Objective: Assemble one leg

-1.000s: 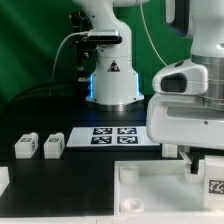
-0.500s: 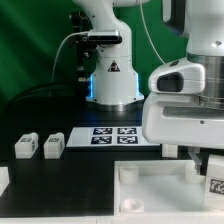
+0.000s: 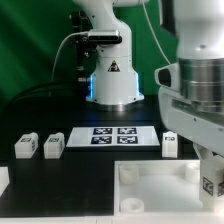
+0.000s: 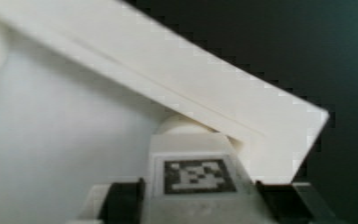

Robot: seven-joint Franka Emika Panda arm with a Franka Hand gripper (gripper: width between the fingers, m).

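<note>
My gripper [image 4: 202,203] is shut on a leg [image 4: 197,165], a small white block with a black-and-white tag facing the wrist camera. One dark finger [image 4: 126,200] shows on each side of it. In the exterior view the held leg [image 3: 211,184] hangs at the near right corner of the large white panel [image 3: 150,188], low over it; I cannot tell if it touches. Two more legs [image 3: 24,146] [image 3: 53,144] stand at the exterior view's left. Another leg [image 3: 170,143] stands beside the marker board [image 3: 112,136].
The arm's white base [image 3: 112,80] stands behind the marker board. In the wrist view the panel's slanted edge [image 4: 194,80] lies just beyond the held leg, with dark table past it.
The arm's bulk has shifted toward the exterior view's right, uncovering the leg beside the marker board. The held leg has stayed at the panel's right corner.
</note>
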